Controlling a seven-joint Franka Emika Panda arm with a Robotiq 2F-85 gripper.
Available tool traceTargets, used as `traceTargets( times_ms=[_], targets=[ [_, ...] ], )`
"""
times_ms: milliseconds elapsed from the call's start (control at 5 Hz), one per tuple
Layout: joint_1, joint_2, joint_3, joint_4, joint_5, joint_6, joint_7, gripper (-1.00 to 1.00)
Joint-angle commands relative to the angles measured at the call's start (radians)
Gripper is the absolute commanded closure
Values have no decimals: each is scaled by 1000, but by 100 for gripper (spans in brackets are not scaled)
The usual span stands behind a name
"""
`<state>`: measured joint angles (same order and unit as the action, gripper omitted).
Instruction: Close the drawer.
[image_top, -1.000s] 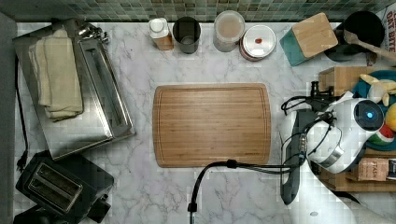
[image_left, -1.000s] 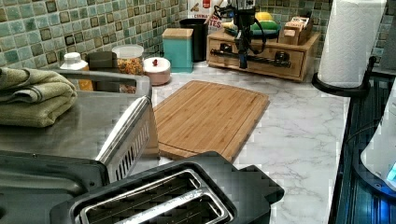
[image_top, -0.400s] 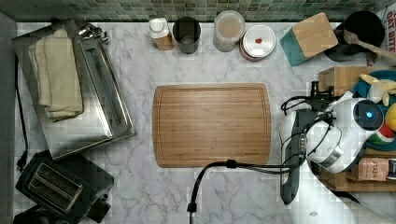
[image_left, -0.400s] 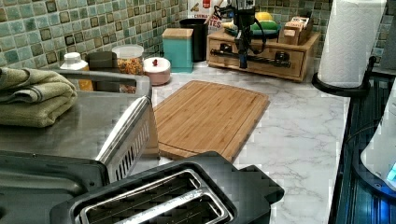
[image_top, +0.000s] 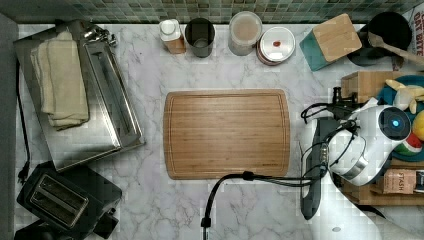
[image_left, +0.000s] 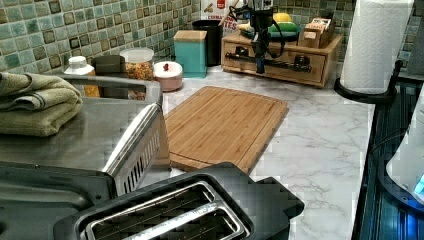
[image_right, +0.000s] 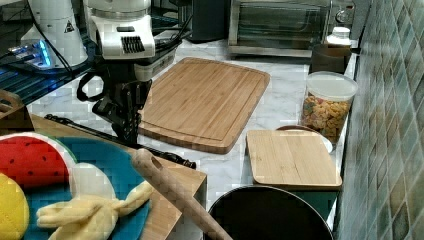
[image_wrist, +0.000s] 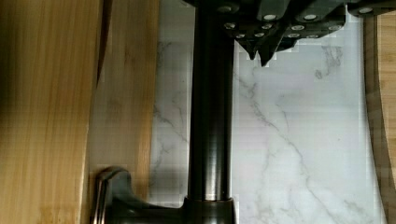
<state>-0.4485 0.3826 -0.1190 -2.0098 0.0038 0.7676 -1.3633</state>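
Observation:
The drawer (image_left: 295, 73) is a light-wood box front at the back of the counter in the left view, with a long black bar handle (image_left: 285, 64) across it. My gripper (image_left: 259, 69) hangs just in front of that bar, near its middle. In the wrist view the fingertips (image_wrist: 261, 58) are together, shut on nothing, right beside the handle (image_wrist: 211, 116) on the side away from the wooden front (image_wrist: 126, 93). The right view has the gripper (image_right: 129, 137) pointing down at the handle (image_right: 165, 156). In the top view the handle (image_top: 311, 200) runs beneath the white arm.
A bamboo cutting board (image_top: 227, 134) lies mid-counter, with a black cable (image_top: 250, 177) along its near edge. A toaster oven (image_top: 75, 95) and a toaster (image_top: 60, 200) stand at the top view's left. Jars and a teal box (image_top: 332, 40) line the tiled wall. A paper towel roll (image_left: 377, 45) stands beside the drawer.

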Motion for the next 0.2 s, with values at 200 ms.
traceTargets(
  times_ms=[200],
  targets=[
    [-115, -31, -108, 155, -48, 35, -81, 100]
  ],
)
